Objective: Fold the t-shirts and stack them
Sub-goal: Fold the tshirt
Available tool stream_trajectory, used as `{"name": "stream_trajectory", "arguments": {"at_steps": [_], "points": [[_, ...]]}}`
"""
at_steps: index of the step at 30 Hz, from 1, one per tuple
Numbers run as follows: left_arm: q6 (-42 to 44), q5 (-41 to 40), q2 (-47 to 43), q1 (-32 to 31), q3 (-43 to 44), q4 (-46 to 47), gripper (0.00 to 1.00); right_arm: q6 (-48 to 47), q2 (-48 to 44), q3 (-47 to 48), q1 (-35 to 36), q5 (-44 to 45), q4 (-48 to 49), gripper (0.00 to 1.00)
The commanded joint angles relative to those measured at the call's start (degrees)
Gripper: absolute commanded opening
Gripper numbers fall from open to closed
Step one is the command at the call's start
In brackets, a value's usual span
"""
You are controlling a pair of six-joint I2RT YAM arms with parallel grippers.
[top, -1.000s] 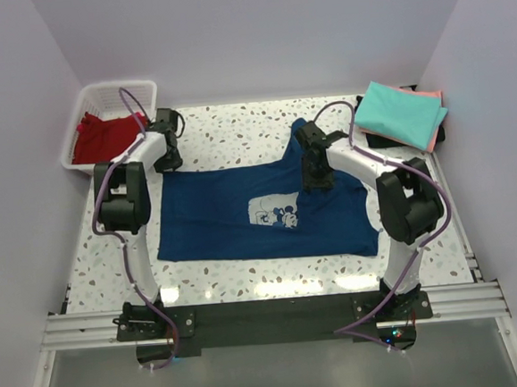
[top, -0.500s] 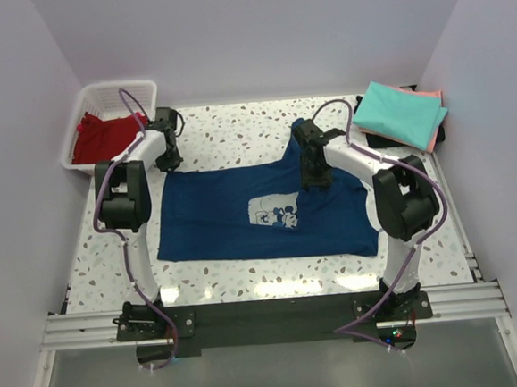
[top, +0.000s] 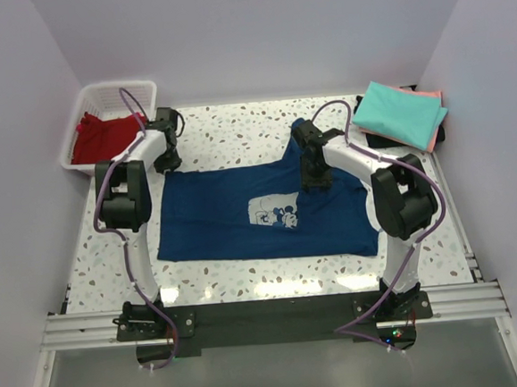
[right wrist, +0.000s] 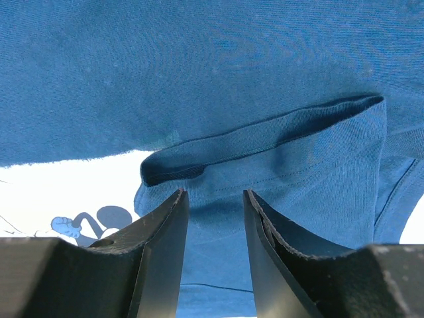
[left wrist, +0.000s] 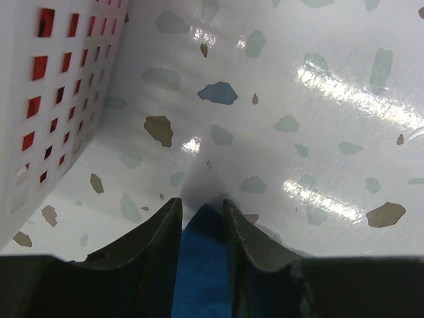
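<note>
Basket (top: 116, 85): white, at the far left corner of the table (top: 235, 128); it holds the red t-shirt (top: 102, 136), crumpled and unfolded.
Left gripper (left wrist: 202, 209): at the far left corner of the navy t-shirt (top: 215, 215), just beside the basket wall. The jaws stand a little apart with the blue corner between them; whether they pinch it cannot be told.
Navy t-shirt: lying mid-table, mouse print (top: 274, 215) upward, already partly folded.
Right gripper (right wrist: 213, 195): low over the shirt's far right part, by a doubled-over hem. The jaws are parted and nothing is nipped between them.
Stack: the teal t-shirt (top: 400, 112) lies folded on the salmon-pink t-shirt (top: 426, 94) at the far right corner.
Hazard, left: a shallow bite on the corner would probably slip, so the fold would go askew.
Hazard, right: closing on the doubled hem could catch two layers and bunch the cloth.
</note>
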Motion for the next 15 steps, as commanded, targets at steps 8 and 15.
{"name": "stream_trajectory", "arguments": {"at_steps": [8,15], "points": [[-1.81,1.67,-6.46,0.40,-1.01,-3.49,0.37,0.08,-0.39,0.82,-0.16,0.88,-0.03,0.43],[-1.63,3.17,-6.47,-0.39,-1.54,-3.75,0.38,-0.27,-0.48,0.29,-0.16,0.97,-0.03,0.42]]}}
